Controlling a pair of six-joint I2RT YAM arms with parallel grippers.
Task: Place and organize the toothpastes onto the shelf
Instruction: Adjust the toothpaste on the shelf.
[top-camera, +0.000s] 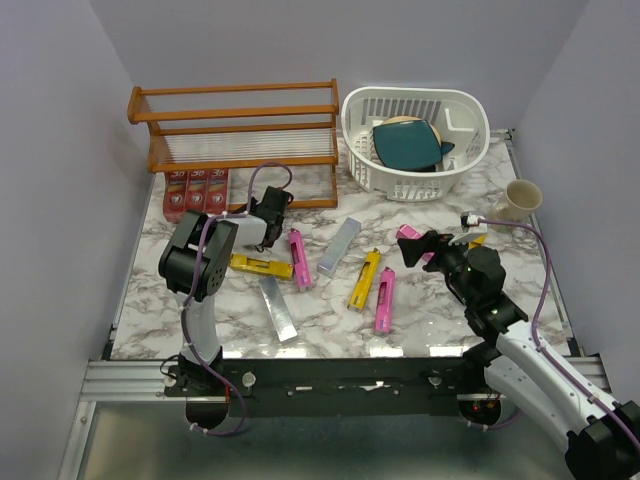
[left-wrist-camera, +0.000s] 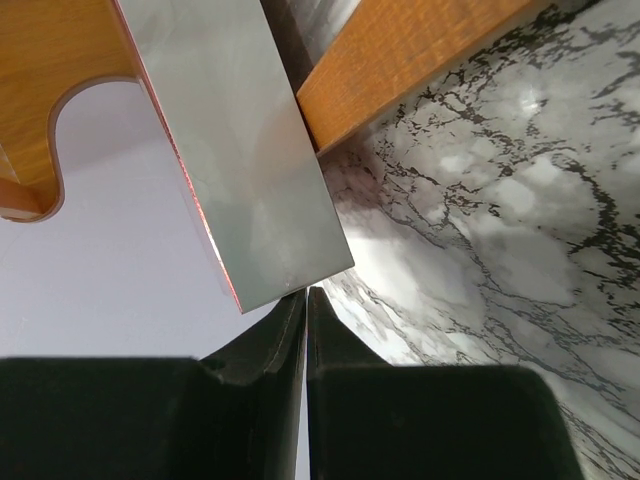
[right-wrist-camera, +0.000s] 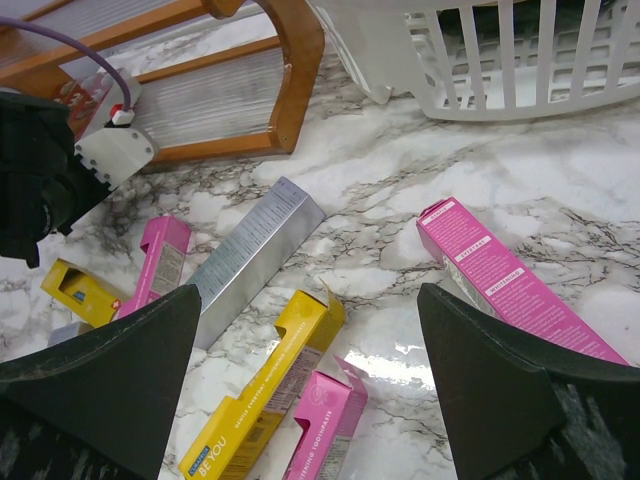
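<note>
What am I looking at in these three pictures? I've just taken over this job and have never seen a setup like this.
Two robot arms are bolted at the near edge of a marble-patterned table. The wide picture looks down from above and behind them. The other two come from a camera on each wrist.

At the back stand a wooden shelf, holding three red cartons, and a white basket. Loose toothpaste cartons in yellow, pink and silver lie on the table.

The left gripper is shut at the shelf, its tips meeting the corner of a red carton. Whether it pinches that carton is unclear. The right gripper is open and empty above the loose cartons.
</note>
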